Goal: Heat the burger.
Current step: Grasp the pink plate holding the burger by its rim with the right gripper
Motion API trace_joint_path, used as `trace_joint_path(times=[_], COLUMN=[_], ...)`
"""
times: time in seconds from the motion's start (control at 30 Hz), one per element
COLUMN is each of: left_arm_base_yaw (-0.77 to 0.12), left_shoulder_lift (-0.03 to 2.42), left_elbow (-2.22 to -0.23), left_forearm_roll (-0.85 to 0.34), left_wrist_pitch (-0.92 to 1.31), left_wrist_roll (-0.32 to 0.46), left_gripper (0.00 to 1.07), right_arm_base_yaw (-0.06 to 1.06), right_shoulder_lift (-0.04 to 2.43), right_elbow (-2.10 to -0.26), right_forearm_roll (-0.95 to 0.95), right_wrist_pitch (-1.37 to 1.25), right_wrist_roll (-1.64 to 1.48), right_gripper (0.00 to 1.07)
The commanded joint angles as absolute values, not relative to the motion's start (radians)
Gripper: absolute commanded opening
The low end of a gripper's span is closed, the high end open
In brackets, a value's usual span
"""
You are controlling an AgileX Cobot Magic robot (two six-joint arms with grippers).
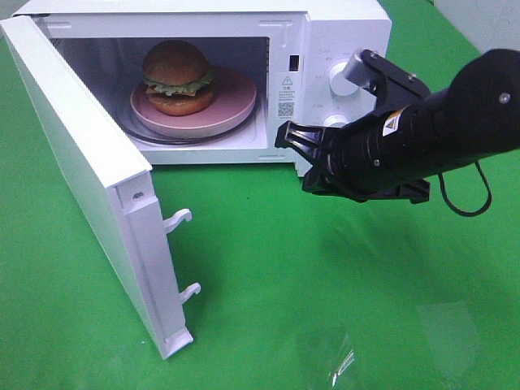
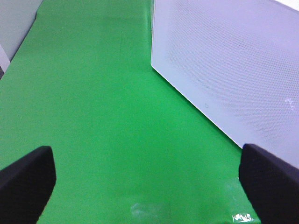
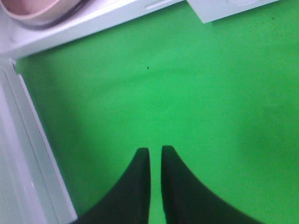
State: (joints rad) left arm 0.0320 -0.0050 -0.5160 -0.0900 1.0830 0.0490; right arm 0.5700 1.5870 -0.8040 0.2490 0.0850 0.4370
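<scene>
The burger (image 1: 177,77) sits on a round pink plate (image 1: 236,106) on the glass turntable inside the open white microwave (image 1: 341,32). My right gripper (image 1: 296,158) hovers in front of the oven opening's right lower corner, low over the green cloth. Its black fingers (image 3: 140,177) stand almost together with only a thin slit, and nothing is between them (image 3: 155,151). The plate's edge (image 3: 28,7) shows in the right wrist view. My left gripper (image 2: 149,186) is open wide over the cloth, beside the outer face of the door (image 2: 233,70), and holds nothing.
The microwave door (image 1: 81,162) is swung fully out to the left, its two latch hooks (image 1: 180,219) pointing right. Two control knobs (image 1: 341,81) sit on the oven's right panel. Green cloth (image 1: 325,309) covers the table in front.
</scene>
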Motion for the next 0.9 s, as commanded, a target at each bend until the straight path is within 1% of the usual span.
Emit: trace_joint_path(times=[0.03, 0.07, 0.1, 0.13, 0.23, 0.3, 0.4, 0.43, 0.47, 0.5, 0.67, 0.7, 0.73, 0.77, 0.8, 0.83, 0.87, 0.9], left_arm_base_yaw=[0.035, 0.035, 0.035, 0.035, 0.035, 0.035, 0.035, 0.035, 0.035, 0.035, 0.035, 0.035, 0.035, 0.035, 0.035, 0.035, 0.035, 0.035], left_shoulder_lift=[-0.010, -0.010, -0.010, -0.010, -0.010, -0.010, -0.010, -0.010, -0.010, -0.010, -0.010, -0.010, -0.010, -0.010, -0.010, -0.010, -0.010, -0.010], left_elbow=[-0.516, -0.516, -0.516, -0.516, -0.516, -0.516, -0.516, -0.516, -0.516, -0.516, -0.516, -0.516, -0.516, -0.516, -0.516, -0.516, -0.516, -0.516], left_forearm_roll=[-0.092, -0.092, -0.092, -0.092, -0.092, -0.092, -0.092, -0.092, -0.092, -0.092, -0.092, -0.092, -0.092, -0.092, -0.092, -0.092, -0.092, -0.092], left_wrist_pitch=[1.072, 1.072, 1.072, 1.072, 1.072, 1.072, 1.072, 1.072, 1.072, 1.072, 1.072, 1.072, 1.072, 1.072, 1.072, 1.072, 1.072, 1.072], left_wrist_roll=[0.043, 0.043, 0.043, 0.043, 0.043, 0.043, 0.043, 0.043, 0.043, 0.043, 0.043, 0.043, 0.043, 0.043, 0.043, 0.043, 0.043, 0.043], left_gripper=[1.00, 1.00, 1.00, 1.00, 1.00, 1.00, 1.00, 1.00, 1.00, 1.00, 1.00, 1.00, 1.00, 1.00, 1.00, 1.00, 1.00, 1.00], right_arm_base_yaw=[0.571, 0.571, 0.571, 0.571, 0.571, 0.571, 0.571, 0.571, 0.571, 0.571, 0.571, 0.571, 0.571, 0.571, 0.571, 0.571, 0.571, 0.571], right_shoulder_lift=[1.571, 1.571, 1.571, 1.571, 1.571, 1.571, 1.571, 1.571, 1.571, 1.571, 1.571, 1.571, 1.571, 1.571, 1.571, 1.571, 1.571, 1.571], right_elbow=[-0.849, -0.883, -0.883, -0.911, -0.939, -0.981, -0.992, -1.019, -1.019, -1.036, -1.048, -1.050, -1.050, -1.050, -1.050, -1.050, -1.050, -1.050], right_forearm_roll=[0.195, 0.146, 0.146, 0.102, 0.053, -0.023, -0.033, -0.040, -0.040, -0.040, -0.043, -0.046, -0.046, -0.047, -0.047, -0.047, -0.047, -0.047], right_wrist_pitch=[0.195, 0.268, 0.268, 0.333, 0.385, 0.485, 0.510, 0.574, 0.574, 0.607, 0.631, 0.640, 0.640, 0.640, 0.640, 0.641, 0.641, 0.641], right_wrist_roll=[0.369, 0.350, 0.350, 0.331, 0.305, 0.201, 0.163, 0.027, 0.027, -0.077, -0.221, -0.322, -0.322, -0.436, -0.436, -0.531, -0.531, -0.619], right_gripper=[0.09, 0.10, 0.10, 0.10, 0.11, 0.11, 0.11, 0.11, 0.11, 0.12, 0.13, 0.14, 0.14, 0.16, 0.16, 0.19, 0.19, 0.24])
